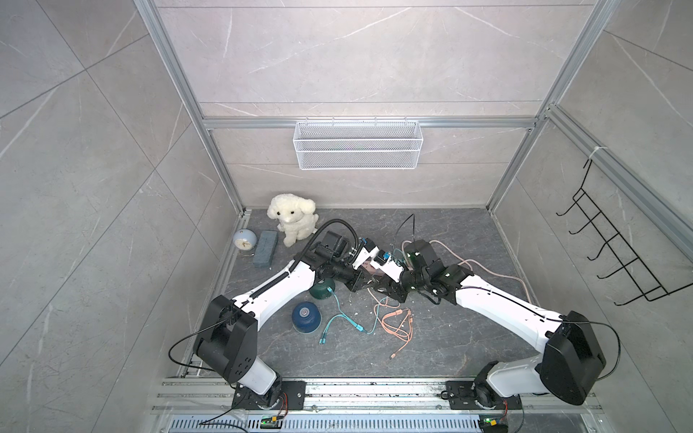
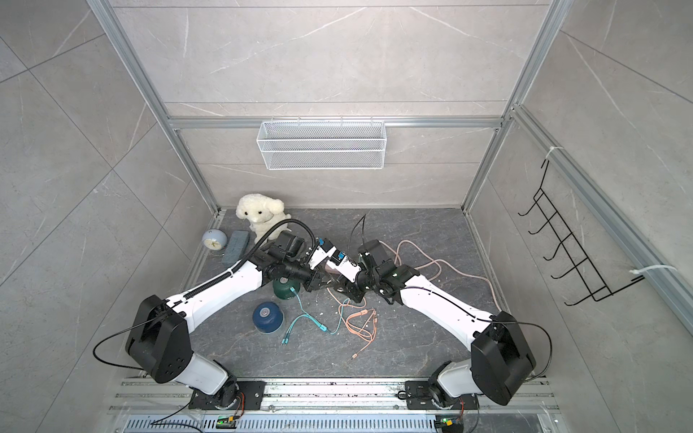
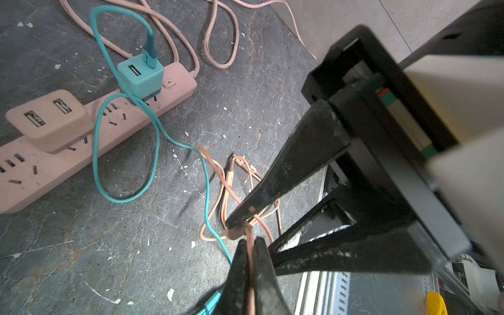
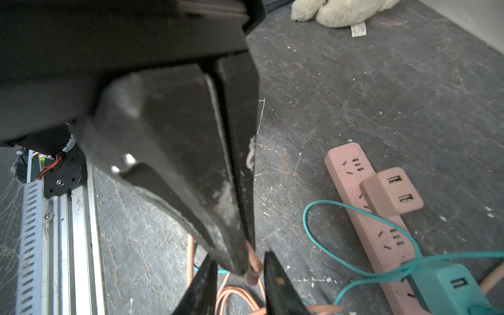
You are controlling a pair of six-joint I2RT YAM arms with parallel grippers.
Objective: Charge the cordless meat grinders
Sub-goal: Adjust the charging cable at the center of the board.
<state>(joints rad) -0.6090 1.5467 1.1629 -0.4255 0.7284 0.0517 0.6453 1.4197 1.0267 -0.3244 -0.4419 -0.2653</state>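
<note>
Pinching orange cable [image 4: 251,257], left gripper.

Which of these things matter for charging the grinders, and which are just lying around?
Job: green grinder, blue grinder, teal cable, pink cable, power strip, teal charger, pink charger.
Lying about: plush dog, clock, grey block, wire basket.

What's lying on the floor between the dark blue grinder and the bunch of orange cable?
A teal cable lies between the dark blue grinder and the orange cable; both top views show it.
</note>
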